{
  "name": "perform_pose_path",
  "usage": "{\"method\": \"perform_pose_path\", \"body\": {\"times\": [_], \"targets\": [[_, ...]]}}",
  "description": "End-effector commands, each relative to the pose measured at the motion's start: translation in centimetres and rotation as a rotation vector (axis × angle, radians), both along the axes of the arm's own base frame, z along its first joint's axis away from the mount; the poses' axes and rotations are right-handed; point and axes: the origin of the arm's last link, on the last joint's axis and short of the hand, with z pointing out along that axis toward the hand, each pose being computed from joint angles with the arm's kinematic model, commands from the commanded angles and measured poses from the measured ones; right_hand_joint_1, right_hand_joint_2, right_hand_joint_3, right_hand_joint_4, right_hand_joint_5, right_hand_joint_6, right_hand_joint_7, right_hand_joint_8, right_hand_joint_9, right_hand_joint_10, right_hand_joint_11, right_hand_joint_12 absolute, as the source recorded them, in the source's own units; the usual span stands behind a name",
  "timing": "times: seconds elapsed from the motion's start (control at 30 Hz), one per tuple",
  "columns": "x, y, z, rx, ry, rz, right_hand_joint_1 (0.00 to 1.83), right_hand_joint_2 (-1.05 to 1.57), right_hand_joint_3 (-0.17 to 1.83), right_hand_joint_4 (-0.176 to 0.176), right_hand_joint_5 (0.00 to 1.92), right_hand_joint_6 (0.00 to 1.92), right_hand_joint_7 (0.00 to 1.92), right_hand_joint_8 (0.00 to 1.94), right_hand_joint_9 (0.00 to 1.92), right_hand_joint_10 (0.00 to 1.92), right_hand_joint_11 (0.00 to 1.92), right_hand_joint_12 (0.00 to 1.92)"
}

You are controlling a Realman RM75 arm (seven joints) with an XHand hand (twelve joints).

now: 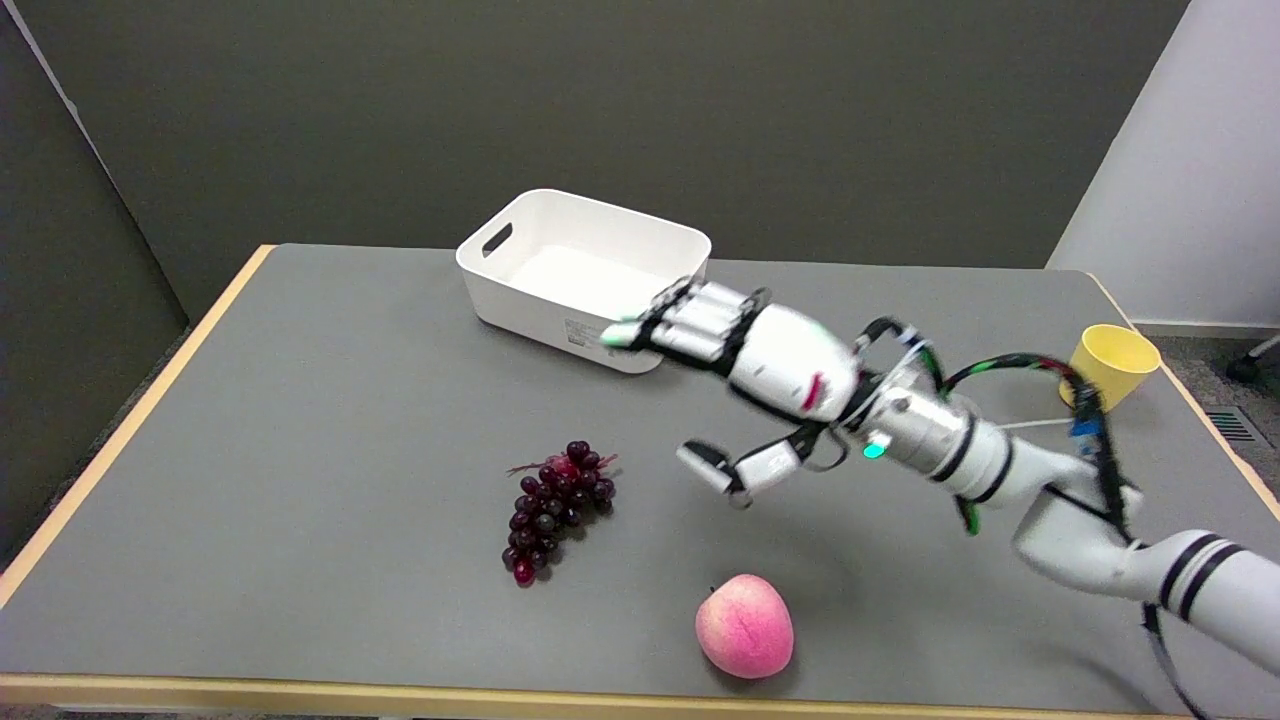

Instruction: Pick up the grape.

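nearest the table's front edge lies one pink peach (pixel 745 626), and just beyond it, to the left, one bunch of dark purple grape (pixel 556 510) rests on the grey table (pixel 300 420), its stem end pointing away and its narrow tip toward the near side. nothing touches it. the bunch looks light but loose, judging by its many small round berries on thin stalks; single berries would likely roll or slip under a fingertip, so the better hold seems to be around the broad upper part near the stem, fingers wrapping several berries at once, with gentle pressure in case they are soft. to the right of the bunch and apart from it, the right hand (pixel 740 385) hangs above the table, holding nothing, fingers stretched out together toward the left and the thumb dropped well apart below them. farther back stands one white bin (pixel 585 275), and at the far right edge one yellow cup (pixel 1110 362).
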Motion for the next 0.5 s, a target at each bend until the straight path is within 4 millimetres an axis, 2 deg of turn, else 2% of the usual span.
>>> {"method": "perform_pose_path", "body": {"times": [0.03,0.17,0.27,0.4,0.5], "targets": [[-4.9,-0.5,-11.6,0.11,0.148,-0.035,0.78,0.63,1.01,0.077,0.1,0.33,0.16,0.25,0.16,0.57,0.05,1.13],[-5.4,-0.9,-14.1,0.153,0.163,-0.052,0.79,0.62,1.01,0.076,0.09,0.33,0.16,0.25,0.16,0.57,0.04,1.13],[-5.1,-1.5,-14.9,0.17,0.181,-0.039,0.79,0.62,1.01,0.075,0.09,0.32,0.16,0.25,0.15,0.57,0.04,1.13],[-4.5,-2.4,-15.0,0.169,0.198,-0.02,0.79,0.62,1.01,0.075,0.09,0.32,0.16,0.25,0.15,0.57,0.04,1.14],[-5.2,-3.0,-14.6,0.159,0.215,-0.041,0.79,0.62,1.01,0.075,0.09,0.32,0.16,0.25,0.15,0.57,0.04,1.14]]}}
